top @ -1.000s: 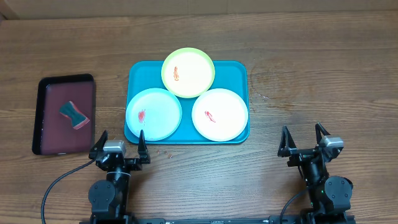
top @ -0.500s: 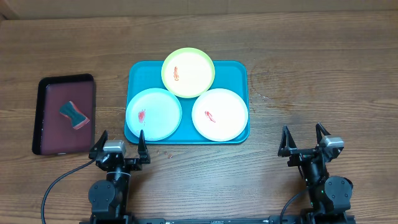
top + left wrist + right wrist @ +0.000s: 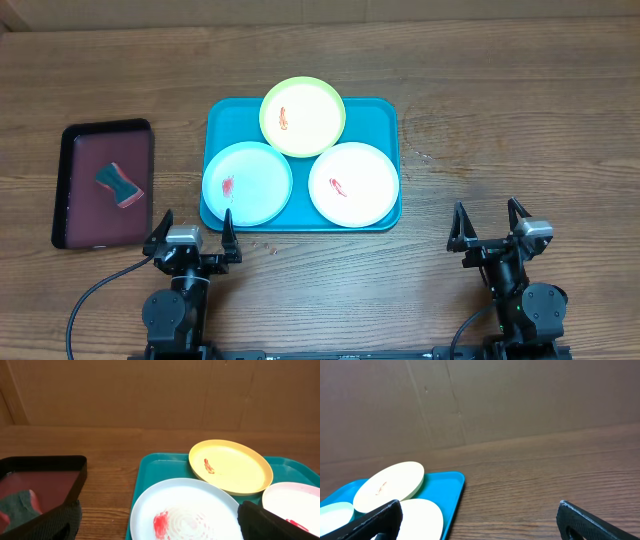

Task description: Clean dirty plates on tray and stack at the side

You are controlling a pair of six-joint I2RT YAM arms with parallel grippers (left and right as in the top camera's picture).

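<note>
The teal tray [image 3: 380, 112] lies at the table's middle and carries three plates, each with a red smear. A yellow-green plate [image 3: 302, 116] rests at the back, overlapping the tray's far rim. The light blue plate [image 3: 247, 182] is at front left and the white plate [image 3: 352, 184] at front right. My left gripper [image 3: 193, 230] stands open just in front of the tray's front left corner, with the light blue plate [image 3: 185, 512] seen between its fingers. My right gripper [image 3: 490, 222] is open over bare wood, right of the tray [image 3: 451, 486], holding nothing.
A dark maroon tray [image 3: 75, 215] with a black rim sits at the left and holds a teal and red sponge [image 3: 121, 184]. A cardboard wall [image 3: 150, 390] stands beyond the table's far edge. Small red specks [image 3: 266, 245] lie on the wood before the teal tray.
</note>
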